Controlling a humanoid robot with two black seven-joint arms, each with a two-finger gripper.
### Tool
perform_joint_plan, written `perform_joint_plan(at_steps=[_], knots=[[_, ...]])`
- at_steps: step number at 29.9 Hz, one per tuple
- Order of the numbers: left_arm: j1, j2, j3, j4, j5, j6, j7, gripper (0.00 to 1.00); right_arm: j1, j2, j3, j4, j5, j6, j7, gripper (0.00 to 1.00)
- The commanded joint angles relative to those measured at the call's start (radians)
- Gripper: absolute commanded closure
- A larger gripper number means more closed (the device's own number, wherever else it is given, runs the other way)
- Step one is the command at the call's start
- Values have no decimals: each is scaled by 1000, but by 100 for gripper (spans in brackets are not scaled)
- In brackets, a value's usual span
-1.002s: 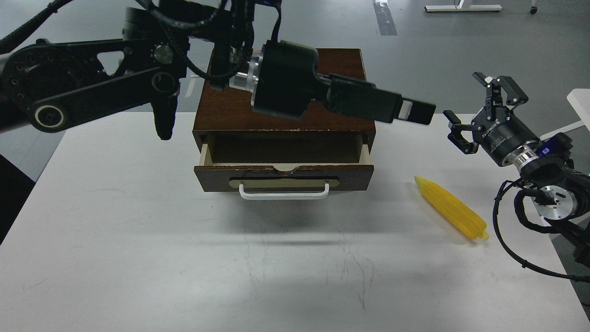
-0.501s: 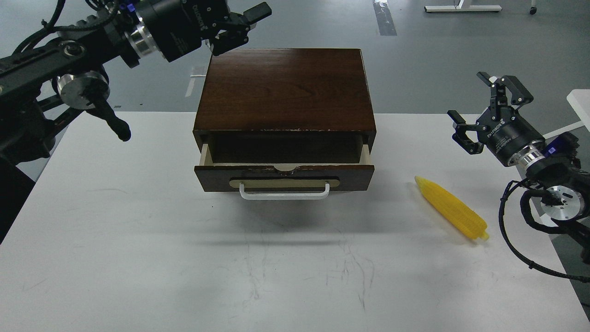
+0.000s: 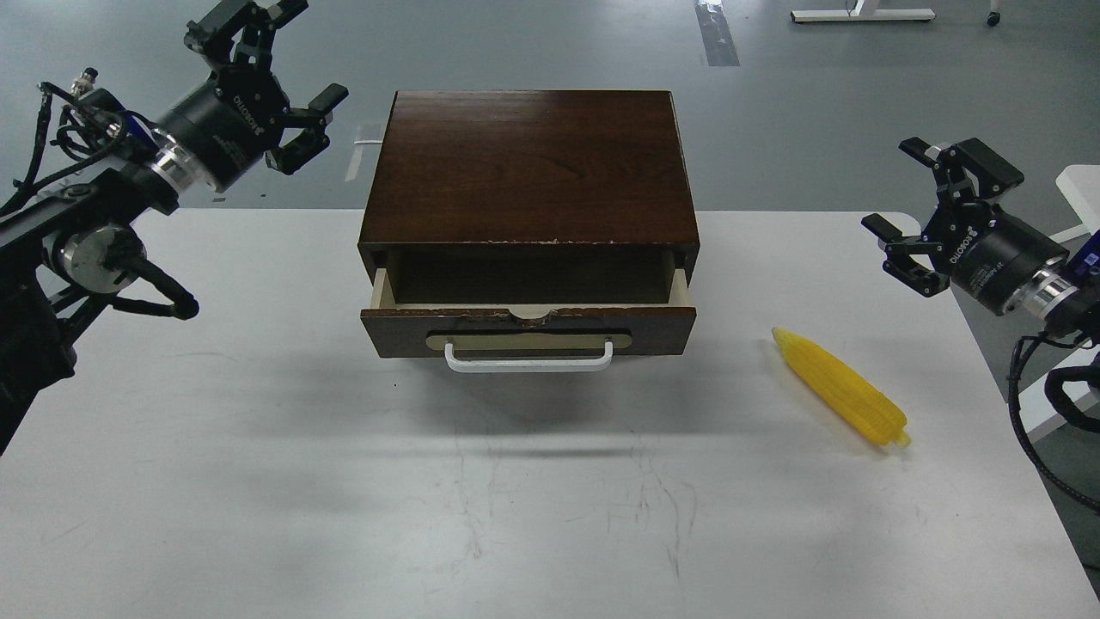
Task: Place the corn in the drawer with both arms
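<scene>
The yellow corn [image 3: 842, 389] lies on the white table [image 3: 258, 481], right of the cabinet, with its pointed end toward the drawer. The dark brown drawer [image 3: 528, 331] is pulled partly out of the cabinet [image 3: 528, 163], and what shows of its inside holds nothing. Its white bar handle [image 3: 529, 359] faces me. My left gripper [image 3: 275, 77] is open and empty, raised at the far left of the cabinet. My right gripper [image 3: 932, 211] is open and empty, raised at the table's right edge, above and to the right of the corn.
Grey floor lies behind the table. A white object [image 3: 1081, 189] stands off the table's right edge beside my right arm. Black cables [image 3: 1027, 421] hang from my right wrist.
My left arm has swung from over the cabinet's top back to the far left, uncovering the cabinet. My right gripper has drawn back to the right and slightly up. Corn and drawer have not moved.
</scene>
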Motion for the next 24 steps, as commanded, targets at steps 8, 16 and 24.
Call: perform_joint_plan(at_steps=[8,16,24], knots=[[75,-1,-36,-7,4,0,-3,2,122,-140,-159,72,-618,1,0,0],[69,-7,-36,-13,5,0,-1,2,333,-122,-423,81,-932,1,0,0],[70,-3,-46,-26,7,0,-3,2,458,18,-643,-32,-1026,-9,0,0]])
